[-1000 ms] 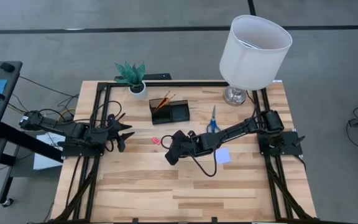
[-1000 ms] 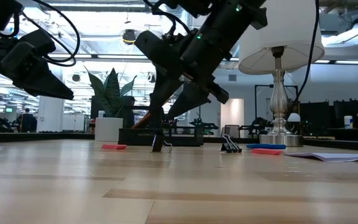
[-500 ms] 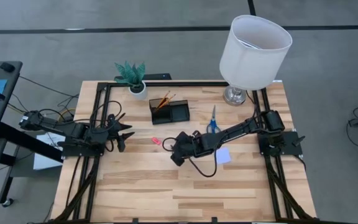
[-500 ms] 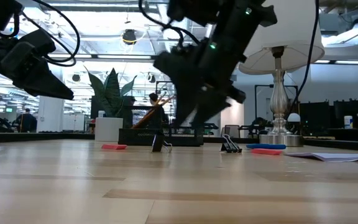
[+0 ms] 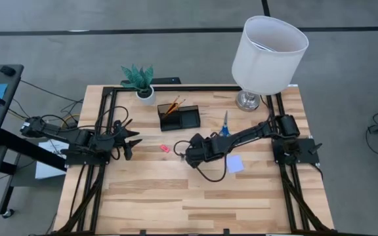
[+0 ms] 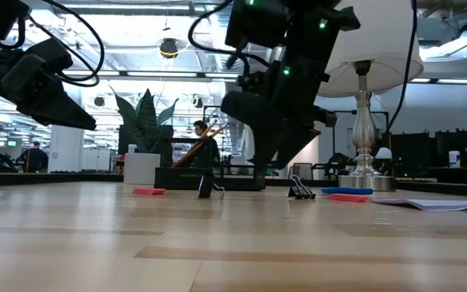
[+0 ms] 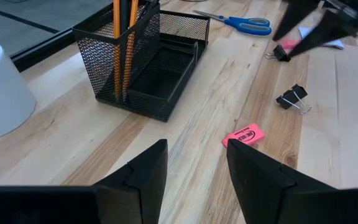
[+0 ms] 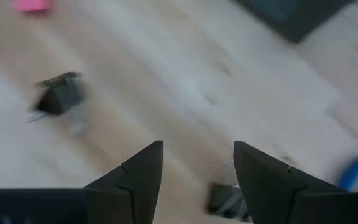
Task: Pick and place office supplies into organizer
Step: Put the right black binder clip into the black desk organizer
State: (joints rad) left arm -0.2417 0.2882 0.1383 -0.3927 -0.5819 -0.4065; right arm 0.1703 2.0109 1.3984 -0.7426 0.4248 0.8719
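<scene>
Black clip (image 7: 292, 97) lies on the tabletop (image 5: 176, 190) near the organizer (image 5: 179, 115); the empty, parted right hand (image 5: 190, 152) above should centre its fingers before closing.

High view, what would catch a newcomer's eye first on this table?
The big white lamp looms over the table's far right corner. Mid-table, the right gripper, fingers apart, hovers near the black mesh organizer holding orange pencils. Nearby, a pink eraser lies loose.

Only unreadable dark print on the pink eraser (image 7: 243, 134); no legible text elsewhere.
</scene>
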